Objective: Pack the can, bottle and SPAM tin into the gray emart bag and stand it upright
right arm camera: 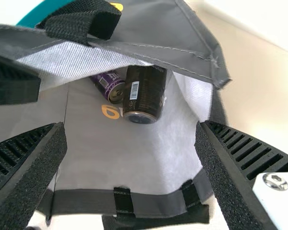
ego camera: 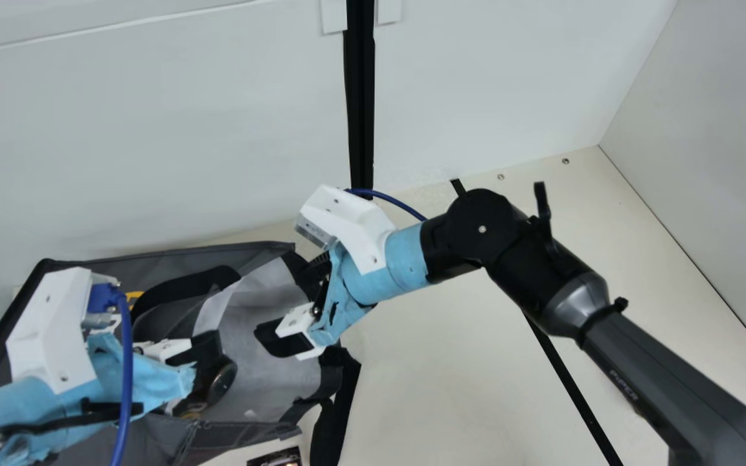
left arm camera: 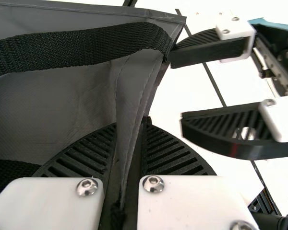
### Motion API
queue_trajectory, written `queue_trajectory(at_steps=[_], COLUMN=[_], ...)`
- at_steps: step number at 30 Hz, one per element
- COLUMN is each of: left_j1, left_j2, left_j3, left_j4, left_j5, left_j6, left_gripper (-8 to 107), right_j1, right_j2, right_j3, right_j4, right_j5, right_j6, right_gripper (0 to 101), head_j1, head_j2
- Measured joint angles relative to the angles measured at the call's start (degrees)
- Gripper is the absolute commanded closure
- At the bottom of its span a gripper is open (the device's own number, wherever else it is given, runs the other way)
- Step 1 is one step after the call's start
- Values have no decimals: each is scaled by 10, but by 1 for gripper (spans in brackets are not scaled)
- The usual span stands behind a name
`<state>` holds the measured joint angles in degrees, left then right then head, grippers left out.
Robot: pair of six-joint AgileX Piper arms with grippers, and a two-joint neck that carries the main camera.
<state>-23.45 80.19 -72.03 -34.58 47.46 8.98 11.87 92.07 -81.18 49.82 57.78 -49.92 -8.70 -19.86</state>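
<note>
The gray bag point(ego camera: 276, 382) lies on its side at the main view's lower left, its mouth facing right. My left gripper point(ego camera: 210, 359) is at its near side; in the left wrist view that gripper point(left arm camera: 130, 132) is shut on the bag's edge point(left arm camera: 134, 91) beside a black strap. My right gripper point(ego camera: 287, 303) stands open at the mouth. In the right wrist view, a dark can point(right arm camera: 145, 93) and a purple can point(right arm camera: 110, 86) lie inside the bag, beyond the right gripper's point(right arm camera: 131, 127) spread fingers, which hold nothing.
A dark printed object point(ego camera: 276, 458) is at the main view's bottom edge, beside the bag. Black straps point(ego camera: 337, 408) trail from the bag's mouth onto the cream table point(ego camera: 463, 375). A teal object point(right arm camera: 48, 9) shows behind the bag. White walls stand behind and at the right.
</note>
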Motion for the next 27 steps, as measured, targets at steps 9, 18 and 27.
queue_trajectory(at_steps=[9, 18, 27], left_j1=[0, 0, 0], left_j2=[0, 0, 0], left_j3=[0, 0, 0], left_j4=[0, 0, 0], left_j5=[0, 0, 0], left_j6=[0, 0, 0], left_gripper=[107, 107, 107], right_j1=[-35, -74, -108], right_j2=[-33, -62, -92], right_j3=[14, 23, 35], right_j4=[5, 3, -9], right_j5=[30, 58, 71], right_j6=[-15, -26, -26], right_gripper=[6, 6, 6], head_j1=[0, 0, 0], head_j2=[0, 0, 0])
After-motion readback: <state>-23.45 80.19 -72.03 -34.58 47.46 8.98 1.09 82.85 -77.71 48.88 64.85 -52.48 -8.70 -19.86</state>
